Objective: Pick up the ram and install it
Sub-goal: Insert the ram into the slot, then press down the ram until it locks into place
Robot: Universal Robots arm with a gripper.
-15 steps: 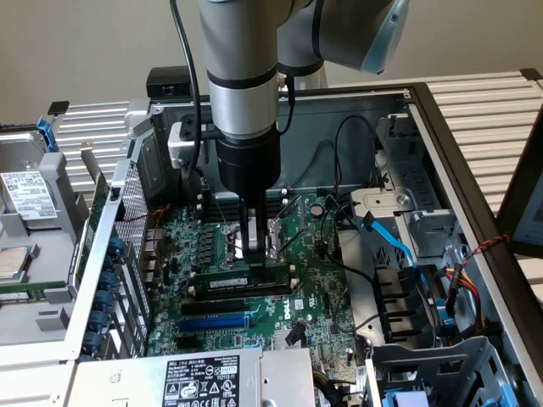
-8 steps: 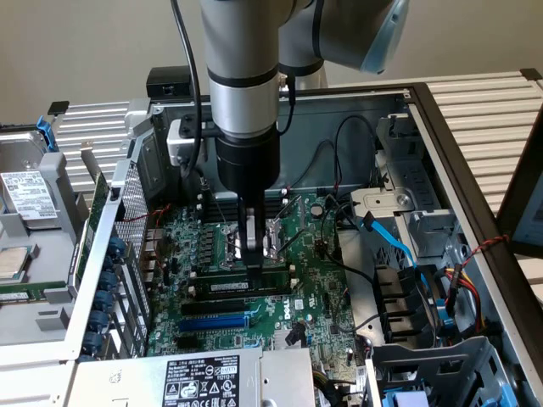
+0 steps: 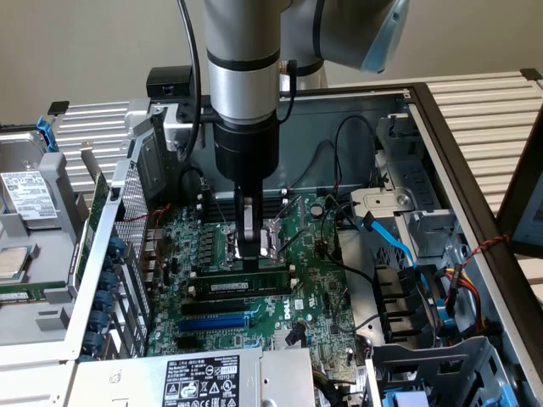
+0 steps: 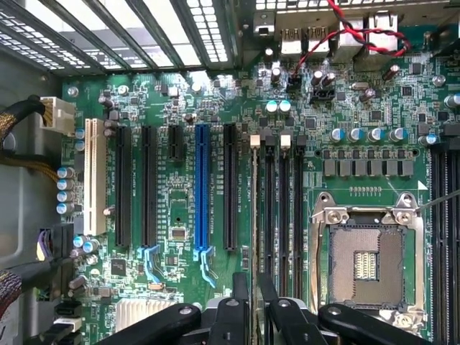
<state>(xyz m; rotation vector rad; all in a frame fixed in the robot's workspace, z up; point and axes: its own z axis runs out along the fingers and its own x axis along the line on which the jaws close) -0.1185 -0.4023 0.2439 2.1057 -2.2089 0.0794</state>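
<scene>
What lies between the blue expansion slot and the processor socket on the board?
In the wrist view, between the blue expansion slot and the processor socket lie one long black expansion slot, then a row of parallel black memory slots.

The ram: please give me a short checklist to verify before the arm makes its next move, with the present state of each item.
1. The ram stands on edge along a memory slot: ok.
2. The gripper is directly above the ram, near its middle: ok.
3. The ram is pressed fully down and the slot's end latches are shut: cannot tell.
4. The neighbouring memory slots are free of anything: ok.
5. The red and black wires are far from the ram: ok.
</scene>
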